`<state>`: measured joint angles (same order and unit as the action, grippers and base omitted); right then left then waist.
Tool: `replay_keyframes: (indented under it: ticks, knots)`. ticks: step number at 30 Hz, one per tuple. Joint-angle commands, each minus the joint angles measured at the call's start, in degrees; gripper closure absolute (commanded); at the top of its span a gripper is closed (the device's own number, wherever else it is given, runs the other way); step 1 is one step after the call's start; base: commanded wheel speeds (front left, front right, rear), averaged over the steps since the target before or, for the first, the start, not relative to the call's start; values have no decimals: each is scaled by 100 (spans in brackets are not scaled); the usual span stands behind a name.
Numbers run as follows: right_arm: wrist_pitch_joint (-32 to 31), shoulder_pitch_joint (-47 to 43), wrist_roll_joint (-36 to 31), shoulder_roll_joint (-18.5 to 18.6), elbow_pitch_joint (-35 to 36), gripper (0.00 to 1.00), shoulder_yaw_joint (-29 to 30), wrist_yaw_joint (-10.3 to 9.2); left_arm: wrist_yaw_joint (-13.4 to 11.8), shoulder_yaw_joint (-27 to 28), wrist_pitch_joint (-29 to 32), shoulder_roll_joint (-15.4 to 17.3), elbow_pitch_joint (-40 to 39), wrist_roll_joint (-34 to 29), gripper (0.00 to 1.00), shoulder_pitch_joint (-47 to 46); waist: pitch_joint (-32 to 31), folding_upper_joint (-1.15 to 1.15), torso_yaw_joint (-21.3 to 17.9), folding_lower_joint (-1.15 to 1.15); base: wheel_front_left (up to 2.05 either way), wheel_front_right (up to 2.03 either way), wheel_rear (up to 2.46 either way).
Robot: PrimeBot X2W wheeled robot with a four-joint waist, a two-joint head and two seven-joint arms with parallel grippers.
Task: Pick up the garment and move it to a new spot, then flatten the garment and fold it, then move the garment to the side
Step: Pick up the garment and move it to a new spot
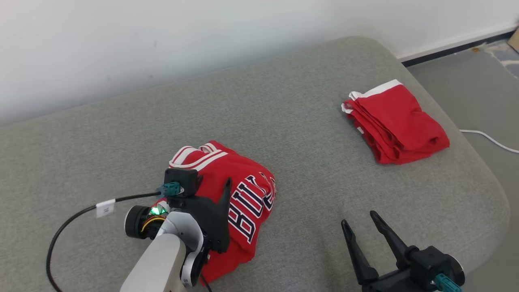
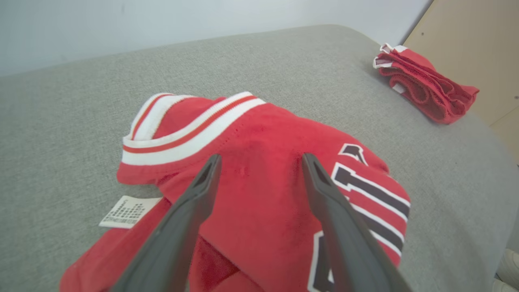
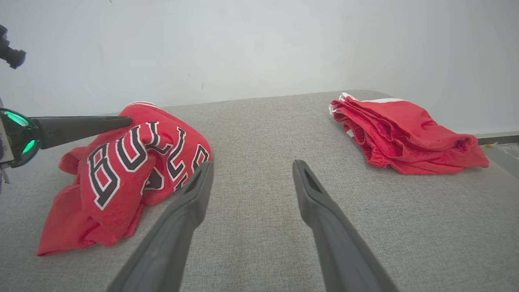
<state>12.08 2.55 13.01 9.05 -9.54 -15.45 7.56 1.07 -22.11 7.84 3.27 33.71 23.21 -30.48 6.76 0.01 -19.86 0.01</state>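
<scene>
Red jersey [image 1: 243,170] bunched under spread left tool [image 2: 261,157]; right tool [image 1: 359,217] spread (folded garment [image 1: 397,121] apart).

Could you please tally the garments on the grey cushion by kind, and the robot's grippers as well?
Crumpled red jersey with lettering: 1
Folded red garment with white trim: 1
Grippers, both open: 2, the left gripper and the right gripper
Total: 4

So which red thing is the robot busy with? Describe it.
Look at the big grey cushion. Near its front left, by the left gripper, lies a crumpled red jersey. Unlike the folded red garment at the far right, it bears big dark lettering.
</scene>
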Motion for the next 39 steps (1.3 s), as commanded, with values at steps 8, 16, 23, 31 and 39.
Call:
replay_keyframes:
  ticks: [8,16,23,31,39]
  knots:
    - [14,-192,38,46,29,0,282,-15,-147,284,-1181,80,-555,165,0,595,-241,-1,557,-1,0,0,0]
    - [63,-380,55,-2,40,0,548,-15,-327,813,-2214,340,-1417,264,0,1801,-529,-1,1104,-1,0,0,0]
    - [151,-563,-12,30,40,0,771,-15,-383,1410,-2299,380,-2168,-182,0,2720,-733,-1,1510,-1,0,0,0]
    - [229,-621,-76,42,-59,0,900,-15,-32,2067,-2303,267,-2373,-647,0,3483,-845,-1,1774,-1,0,0,0]
    - [235,-493,-57,143,-311,0,875,-15,243,2381,-2303,222,-2148,-994,0,3640,-877,-1,1848,-1,0,0,0]
